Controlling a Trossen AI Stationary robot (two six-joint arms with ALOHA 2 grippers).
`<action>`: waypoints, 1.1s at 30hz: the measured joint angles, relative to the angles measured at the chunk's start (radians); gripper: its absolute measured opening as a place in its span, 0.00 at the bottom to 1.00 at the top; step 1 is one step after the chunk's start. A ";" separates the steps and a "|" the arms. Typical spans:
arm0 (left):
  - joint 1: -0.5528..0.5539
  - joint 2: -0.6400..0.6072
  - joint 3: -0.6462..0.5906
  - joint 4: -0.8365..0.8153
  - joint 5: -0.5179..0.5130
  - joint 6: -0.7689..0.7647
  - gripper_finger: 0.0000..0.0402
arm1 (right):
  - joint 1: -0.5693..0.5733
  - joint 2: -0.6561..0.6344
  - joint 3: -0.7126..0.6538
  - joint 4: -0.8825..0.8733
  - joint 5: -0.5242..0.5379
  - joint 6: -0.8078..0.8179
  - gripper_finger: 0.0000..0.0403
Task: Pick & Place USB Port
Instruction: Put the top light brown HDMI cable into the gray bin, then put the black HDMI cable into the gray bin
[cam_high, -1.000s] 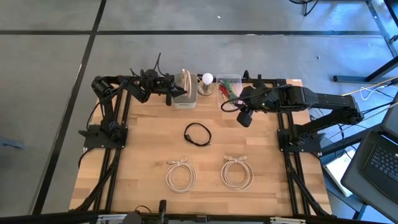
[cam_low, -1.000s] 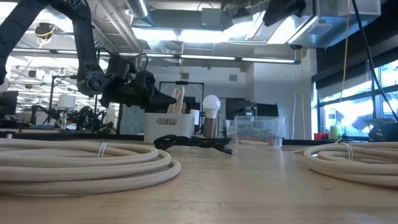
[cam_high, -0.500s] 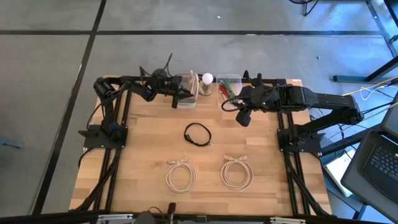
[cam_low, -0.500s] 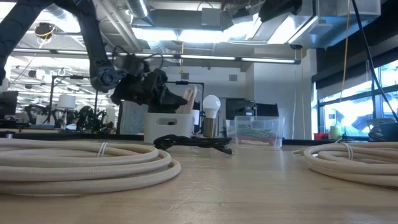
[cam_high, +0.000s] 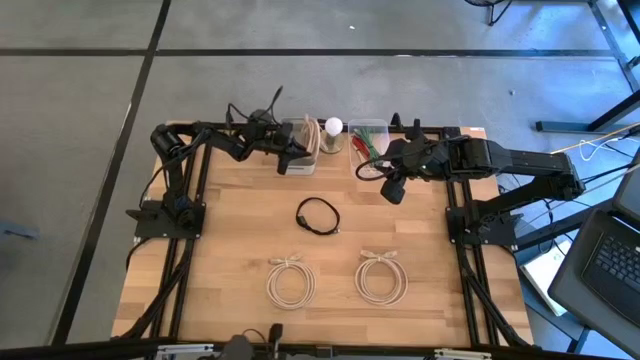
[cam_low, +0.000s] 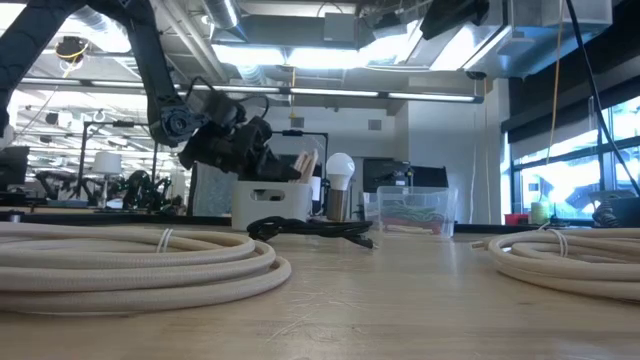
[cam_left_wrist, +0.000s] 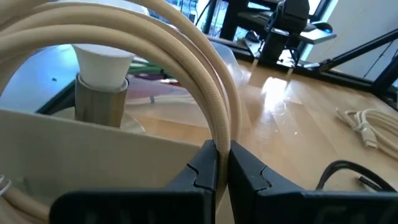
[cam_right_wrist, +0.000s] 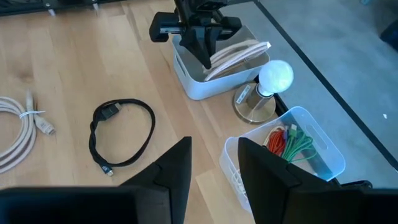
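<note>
My left gripper is at the table's far edge, over the white bin, shut on a coiled cream cable. The coil leans inside the bin's open top and also shows in the low view. My right gripper is open and empty. It hovers right of the bin, near the clear bin. A black cable lies looped on the table's middle. Two more cream coils, one on the left and one on the right, lie toward the near edge. My left gripper pinches the coil's bundled strands between its two fingers, which lie across the strands. The fingers come from the table's left, slanting down. The coil arches beyond the fingertips, tilted, partly inside the white bin. Whether it rests on the bin's floor is hidden.
A lamp with a white bulb stands between the white bin and the clear bin, which holds coloured cables. Bare wood lies around the black cable and between the coils.
My left gripper has carried the cream coil toward the table's right, over the white bin, then down into its open top. The coil has tipped from upright to leaning. My right gripper has kept still.
</note>
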 joint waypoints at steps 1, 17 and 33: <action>0.000 0.000 0.000 -0.010 0.000 0.008 0.03 | 0.000 0.000 0.000 0.000 0.000 0.002 0.33; -0.009 -0.001 0.000 -0.054 -0.026 -0.001 0.20 | 0.000 0.000 0.000 0.000 0.000 0.002 0.33; 0.003 -0.159 0.000 0.087 -0.019 -0.100 0.37 | 0.000 0.000 0.000 -0.047 -0.003 0.021 0.33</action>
